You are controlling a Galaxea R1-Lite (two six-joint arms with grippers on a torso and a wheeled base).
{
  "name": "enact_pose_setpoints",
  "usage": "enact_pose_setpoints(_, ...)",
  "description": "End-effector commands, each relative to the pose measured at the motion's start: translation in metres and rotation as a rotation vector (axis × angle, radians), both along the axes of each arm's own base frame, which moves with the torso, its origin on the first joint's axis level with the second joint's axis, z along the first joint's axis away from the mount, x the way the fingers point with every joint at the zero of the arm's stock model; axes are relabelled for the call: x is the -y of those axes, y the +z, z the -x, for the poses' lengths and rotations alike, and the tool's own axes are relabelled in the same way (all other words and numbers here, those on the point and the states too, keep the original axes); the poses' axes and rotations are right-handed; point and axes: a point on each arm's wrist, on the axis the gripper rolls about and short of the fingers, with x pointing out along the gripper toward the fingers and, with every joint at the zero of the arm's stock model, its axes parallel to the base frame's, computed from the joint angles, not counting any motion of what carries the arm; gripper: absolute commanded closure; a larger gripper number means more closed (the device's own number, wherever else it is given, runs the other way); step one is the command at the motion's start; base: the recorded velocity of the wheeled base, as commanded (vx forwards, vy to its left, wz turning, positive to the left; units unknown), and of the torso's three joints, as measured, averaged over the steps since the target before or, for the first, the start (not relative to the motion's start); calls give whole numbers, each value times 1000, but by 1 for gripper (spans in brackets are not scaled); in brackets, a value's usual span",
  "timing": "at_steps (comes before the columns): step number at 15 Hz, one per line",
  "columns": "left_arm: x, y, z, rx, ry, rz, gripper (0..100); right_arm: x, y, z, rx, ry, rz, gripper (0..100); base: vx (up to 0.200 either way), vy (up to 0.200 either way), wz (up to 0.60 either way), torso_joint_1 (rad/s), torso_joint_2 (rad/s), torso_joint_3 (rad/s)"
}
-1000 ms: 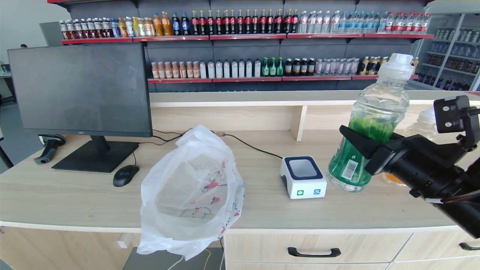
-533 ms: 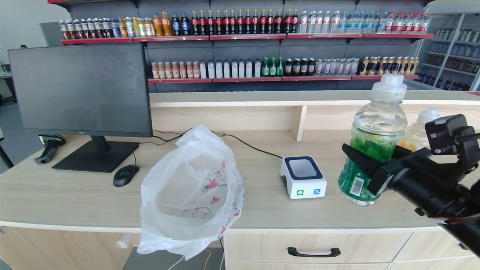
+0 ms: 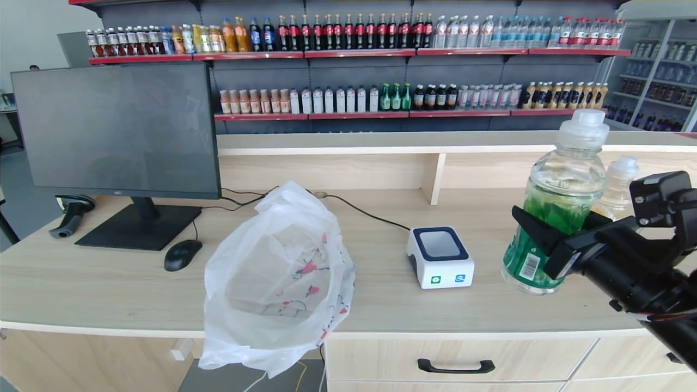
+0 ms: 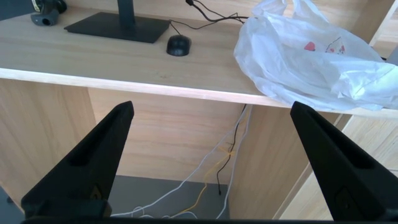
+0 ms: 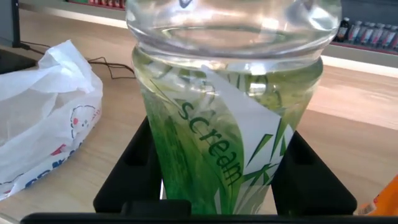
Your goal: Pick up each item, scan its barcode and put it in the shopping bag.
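My right gripper (image 3: 552, 234) is shut on a clear bottle with a green label (image 3: 558, 212), held upright to the right of the white barcode scanner (image 3: 440, 257). The bottle's barcode (image 3: 529, 267) faces the counter's front, not the scanner. From the right wrist, the bottle (image 5: 224, 124) sits between the two black fingers. The white plastic shopping bag (image 3: 277, 277) lies open at the counter's front edge, left of the scanner. Just off that edge, at about counter-top height, is my left gripper (image 4: 211, 168), open and holding nothing, with the bag (image 4: 311, 56) ahead to its right.
A second bottle with orange liquid (image 3: 618, 182) stands behind the held one. A monitor (image 3: 117, 130), a mouse (image 3: 182, 254) and a handheld scanner (image 3: 71, 215) occupy the counter's left. A raised wooden ledge (image 3: 381, 142) runs along the back. Cables hang under the counter (image 4: 217, 168).
The right gripper has turned the bottle more upright and lowered it a little. The bag, scanner and left gripper's surroundings look unchanged.
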Motion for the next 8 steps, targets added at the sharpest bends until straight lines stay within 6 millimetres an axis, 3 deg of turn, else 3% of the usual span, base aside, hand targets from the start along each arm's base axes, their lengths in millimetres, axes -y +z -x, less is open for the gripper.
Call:
enact_pose_setpoints(1, 0, 0, 0, 1, 1, -1, 0, 2, -6, 2, -22, -2, 8, 100, 0, 200, 0, 2, 2, 7)
enact_pose_setpoints(7, 0, 0, 0, 1, 1, -2, 0, 3, -7, 14, 1, 128, 24, 100, 0, 200, 0, 7, 2, 0)
enact_pose_setpoints(8, 0, 0, 0, 1, 1, -2, 0, 3, -5, 13, 6, 127, 21, 100, 0, 0, 0, 0, 0, 0)
